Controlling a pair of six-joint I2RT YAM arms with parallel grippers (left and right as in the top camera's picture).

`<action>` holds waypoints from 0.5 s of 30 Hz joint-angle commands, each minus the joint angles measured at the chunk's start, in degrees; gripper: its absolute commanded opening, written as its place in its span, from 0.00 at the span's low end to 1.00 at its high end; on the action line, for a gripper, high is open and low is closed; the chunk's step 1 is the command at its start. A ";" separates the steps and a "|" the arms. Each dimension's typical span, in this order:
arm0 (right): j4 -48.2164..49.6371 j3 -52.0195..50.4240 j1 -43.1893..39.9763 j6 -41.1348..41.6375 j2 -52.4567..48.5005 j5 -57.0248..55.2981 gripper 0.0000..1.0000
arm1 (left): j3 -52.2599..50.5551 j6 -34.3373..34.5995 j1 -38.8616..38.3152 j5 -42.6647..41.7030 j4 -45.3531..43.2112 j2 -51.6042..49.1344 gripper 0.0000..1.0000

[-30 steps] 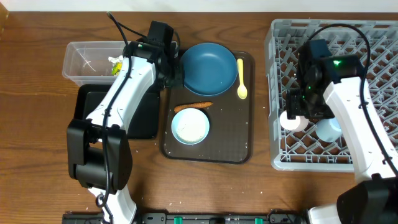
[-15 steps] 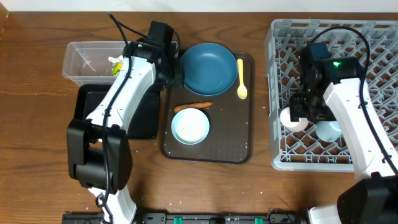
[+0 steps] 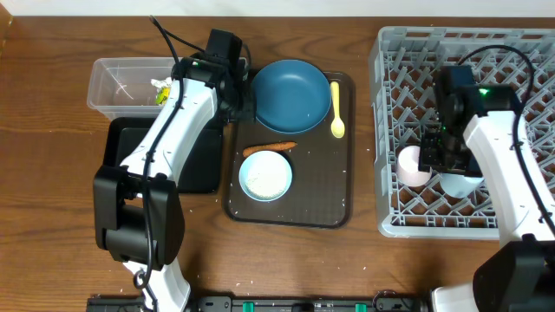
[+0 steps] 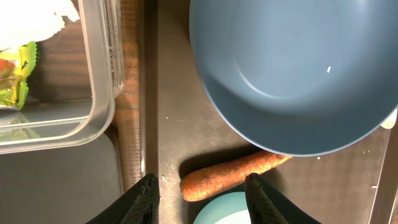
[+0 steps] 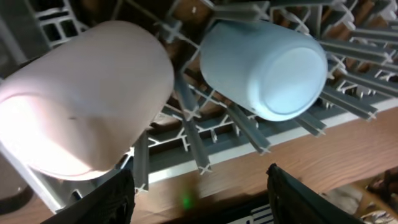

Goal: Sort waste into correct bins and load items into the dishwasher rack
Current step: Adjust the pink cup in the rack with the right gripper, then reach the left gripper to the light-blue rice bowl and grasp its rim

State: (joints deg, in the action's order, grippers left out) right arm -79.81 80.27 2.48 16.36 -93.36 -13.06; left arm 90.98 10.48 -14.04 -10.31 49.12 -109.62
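Observation:
My left gripper (image 4: 204,198) hangs open over the left side of the serving tray, holding nothing. The blunt end of the orange carrot stick (image 4: 233,174) lies just beyond its fingertips. Past that sits the dark blue plate (image 4: 292,68), and the rim of the pale bowl (image 4: 227,211) shows below. Crumpled paper with green wrapper (image 4: 15,74) lies in the clear tub (image 4: 56,124). My right gripper (image 5: 202,199) is open and empty above the rack by the cups. The pink cup (image 5: 87,99) and light blue cup (image 5: 267,68) lie on the grey rack (image 3: 468,52). The yellow spoon (image 3: 336,111) rests right of the plate.
The brown serving tray (image 3: 329,191) holds the plate, spoon, carrot and bowl. The shallow black tray (image 3: 201,165) lies left of it, partly under my left arm. The rack fills the right side of the table, with bare wood along its front edge.
My right gripper has shifted right, off the pink cup, which now lies uncovered in the rack beside the light blue cup. The left arm has not moved.

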 commanded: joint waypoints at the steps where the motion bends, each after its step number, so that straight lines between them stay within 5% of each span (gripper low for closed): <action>1: 0.09 -0.15 -0.59 1.57 -0.37 1.05 0.67 | -0.76 -0.39 -0.02 0.57 0.26 -0.15 0.48; 12: 0.13 16.11 0.94 -2.34 0.74 9.22 0.72 | -0.76 -0.37 -0.02 0.39 0.52 -0.11 0.49; 15: 1.09 21.24 2.29 -3.82 0.74 11.06 0.75 | -0.59 -1.66 -0.04 -1.99 0.61 0.24 0.57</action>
State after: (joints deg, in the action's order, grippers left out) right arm -79.22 97.03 3.27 14.90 -93.34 -5.39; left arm 90.98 10.17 -14.04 -10.57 49.45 -109.62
